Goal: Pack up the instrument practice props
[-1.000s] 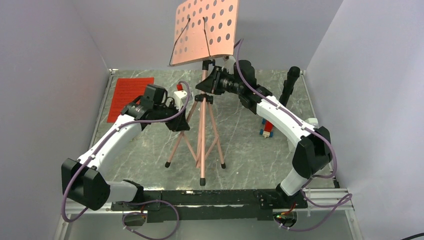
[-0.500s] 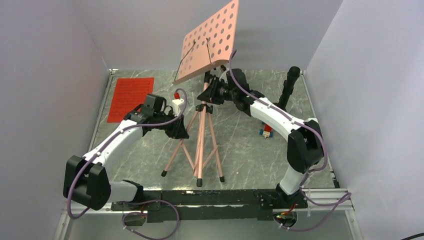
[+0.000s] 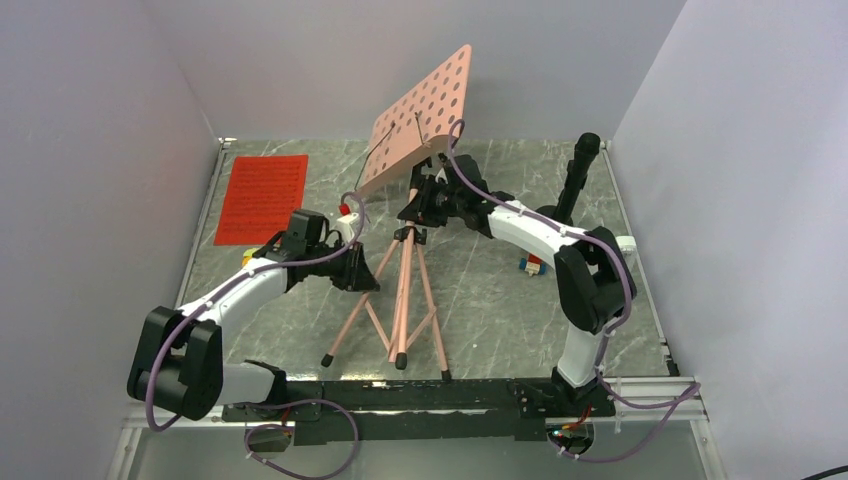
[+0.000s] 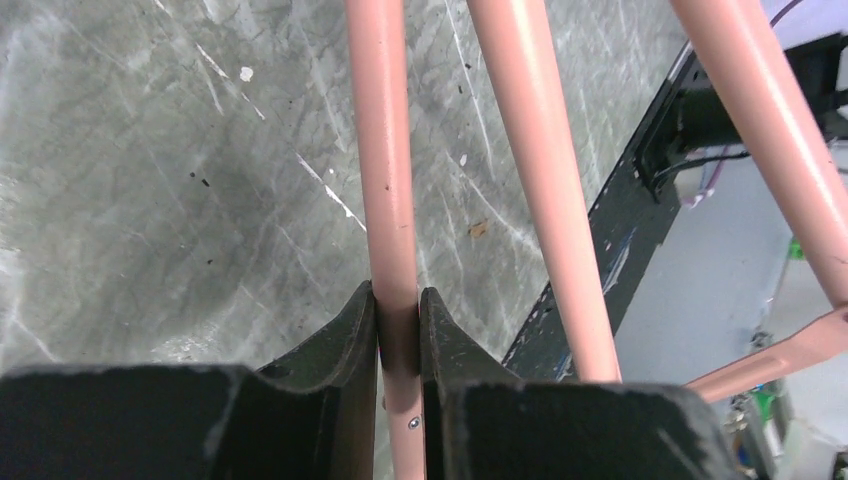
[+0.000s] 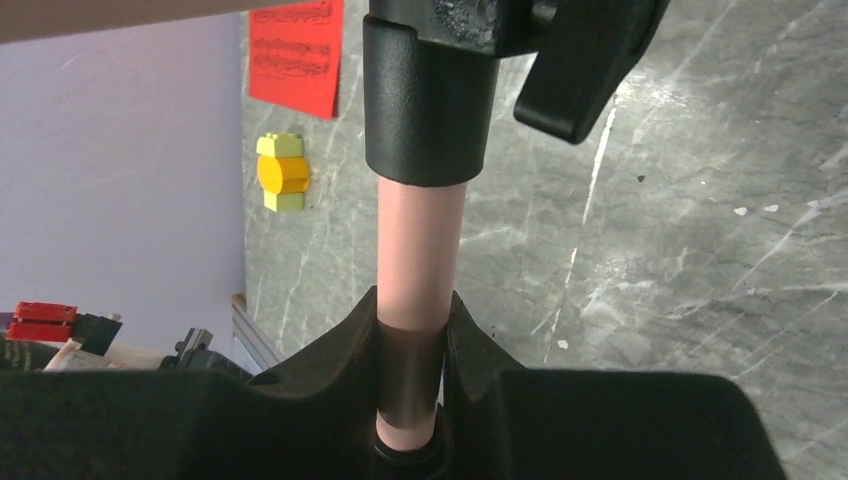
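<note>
Now: two arms grip the music stand along its length

Pink music stand (image 3: pixel 403 290) sits mid-table, its long axis running from feet near the arm bases up to the perforated desk at the far side. Left gripper (image 4: pixel 398 330) is clamped on one tripod leg (image 4: pixel 385 170), low down. Right gripper (image 5: pixel 410 340) is clamped on the central post, just under the black collar (image 5: pixel 425 100).
</note>
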